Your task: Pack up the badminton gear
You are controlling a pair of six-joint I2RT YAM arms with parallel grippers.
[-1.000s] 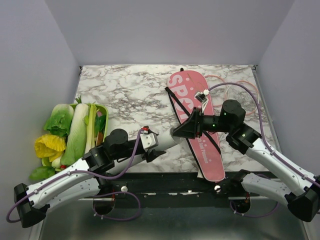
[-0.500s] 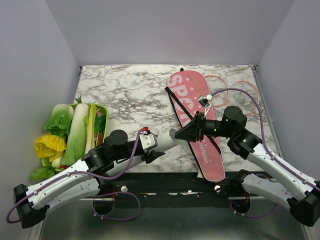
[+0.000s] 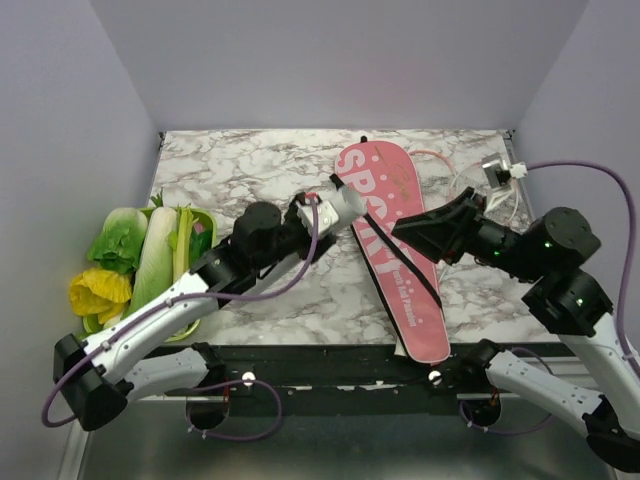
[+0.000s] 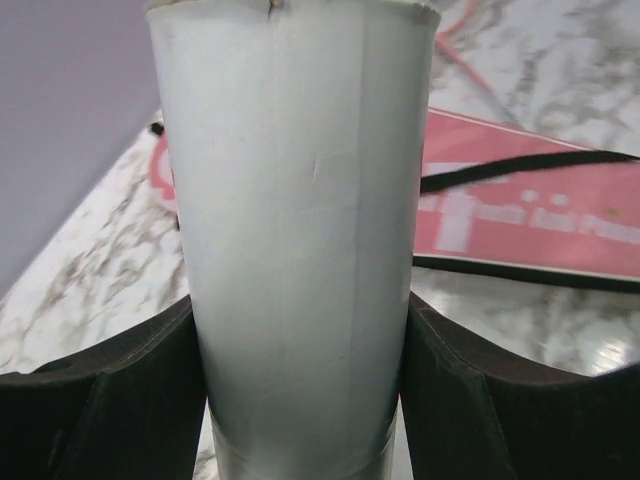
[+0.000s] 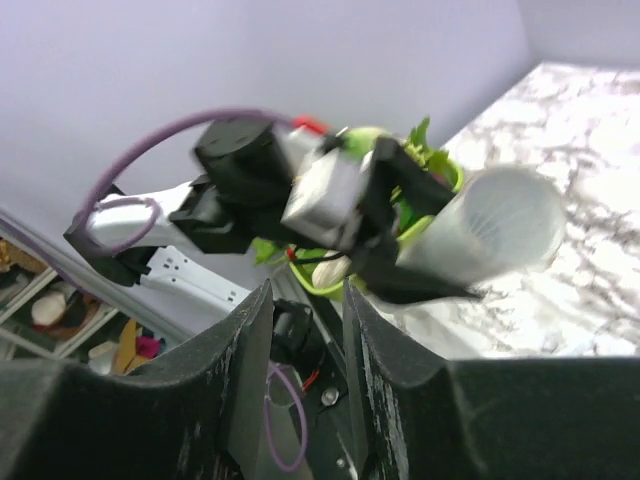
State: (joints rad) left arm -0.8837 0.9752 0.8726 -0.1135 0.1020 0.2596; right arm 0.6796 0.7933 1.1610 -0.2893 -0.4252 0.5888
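The left fingers point(image 4: 100, 400) are clenched on the white tube point(image 3: 341, 209), holding it off the marble tabletop point(image 3: 250, 170) by the head of the pink "SPORT" racket cover point(image 3: 398, 275). The right fingers point(image 5: 245, 380) hover narrowly parted and empty, pointing toward the tube.

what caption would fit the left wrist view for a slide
Left gripper shut on the white tube, the pink cover and its black strap lying on the marble table behind.

The left arm point(image 3: 190, 300) stretches forward, left fingers point(image 4: 100, 400) clamping the white tube point(image 4: 300, 230); right arm point(image 3: 560, 260) raised, right fingers point(image 5: 230, 400) narrowly parted.
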